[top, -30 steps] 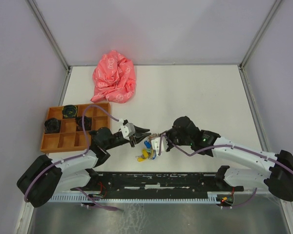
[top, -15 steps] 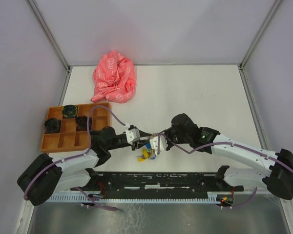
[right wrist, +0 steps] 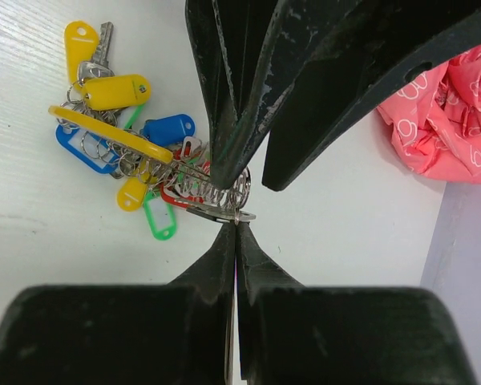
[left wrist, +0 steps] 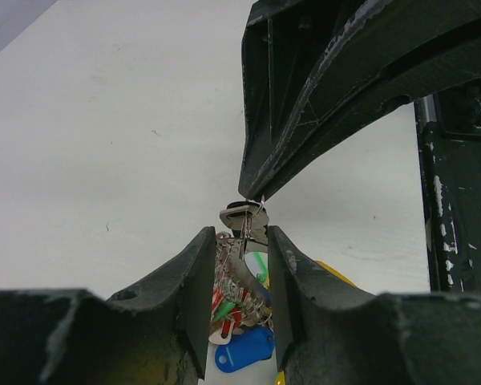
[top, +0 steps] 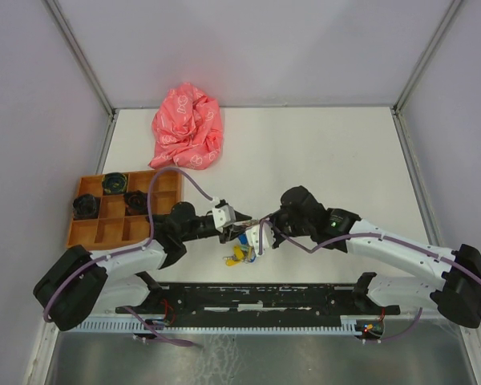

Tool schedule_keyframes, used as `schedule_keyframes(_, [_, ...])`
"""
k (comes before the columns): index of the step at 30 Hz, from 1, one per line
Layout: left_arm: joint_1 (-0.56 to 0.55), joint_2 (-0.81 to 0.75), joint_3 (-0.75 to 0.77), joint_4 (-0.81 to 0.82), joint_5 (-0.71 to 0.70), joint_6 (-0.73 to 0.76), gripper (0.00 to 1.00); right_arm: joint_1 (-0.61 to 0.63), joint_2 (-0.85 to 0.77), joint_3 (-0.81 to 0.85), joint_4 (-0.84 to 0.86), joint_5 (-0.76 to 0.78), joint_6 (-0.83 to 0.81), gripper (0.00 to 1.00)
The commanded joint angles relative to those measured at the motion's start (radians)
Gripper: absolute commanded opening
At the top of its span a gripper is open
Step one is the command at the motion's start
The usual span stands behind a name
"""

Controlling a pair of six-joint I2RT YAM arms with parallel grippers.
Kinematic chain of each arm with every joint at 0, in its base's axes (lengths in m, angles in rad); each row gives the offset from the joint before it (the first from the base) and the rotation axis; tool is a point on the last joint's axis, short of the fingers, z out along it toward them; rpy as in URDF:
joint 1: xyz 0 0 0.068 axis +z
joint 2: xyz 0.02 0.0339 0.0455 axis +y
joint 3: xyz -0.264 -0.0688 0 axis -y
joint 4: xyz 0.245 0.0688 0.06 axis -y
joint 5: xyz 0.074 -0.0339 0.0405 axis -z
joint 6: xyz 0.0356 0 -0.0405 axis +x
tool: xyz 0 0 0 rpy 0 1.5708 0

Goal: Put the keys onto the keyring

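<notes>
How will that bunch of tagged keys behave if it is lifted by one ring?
Likely floppy: the key bunch is loose rings and plastic tags, so it should dangle and swing. The thin rings may slip in a pinch.

The cluster of silver metal rings [right wrist: 212, 191] gleams; its coloured plastic tags [right wrist: 116, 91] look smooth and glossy. The black plastic left hand [left wrist: 239, 242] and right hand [right wrist: 235, 228] are matt, scuffed. The white table [top: 329, 152] is matt.

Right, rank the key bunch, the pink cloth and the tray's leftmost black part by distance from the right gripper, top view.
From the right gripper:
1. key bunch, right at its tips.
2. pink cloth, at the back left.
3. black part, orange tray's left end.
</notes>
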Motion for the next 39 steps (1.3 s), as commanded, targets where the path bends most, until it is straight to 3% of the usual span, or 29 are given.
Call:
schedule_keyframes(1, [-0.006, 0.013, 0.056, -0.013, 0.012, 0.063, 0.38, 0.004, -0.002, 0.048, 0.021, -0.029, -0.01, 0.01])
schedule_keyframes(7, [-0.007, 0.042, 0.077, -0.053, 0.028, 0.074, 0.28, 0.006, -0.003, 0.052, 0.021, -0.032, -0.01, 0.01])
schedule_keyframes(11, [-0.009, 0.043, 0.086, -0.093, 0.024, 0.09, 0.05, 0.007, -0.011, 0.05, 0.017, -0.022, -0.008, 0.01])
schedule_keyframes(12, [-0.008, 0.038, 0.085, -0.096, 0.021, 0.09, 0.03, 0.006, -0.014, 0.046, 0.014, -0.015, -0.008, 0.01])
schedule_keyframes(26, [-0.007, -0.036, 0.02, 0.082, -0.015, -0.057, 0.03, 0.006, -0.073, -0.066, 0.046, 0.055, 0.045, 0.01])
schedule_keyframes(39, [-0.007, 0.014, 0.009, 0.223, -0.03, -0.146, 0.03, 0.01, -0.014, -0.136, 0.248, 0.001, 0.114, 0.01])
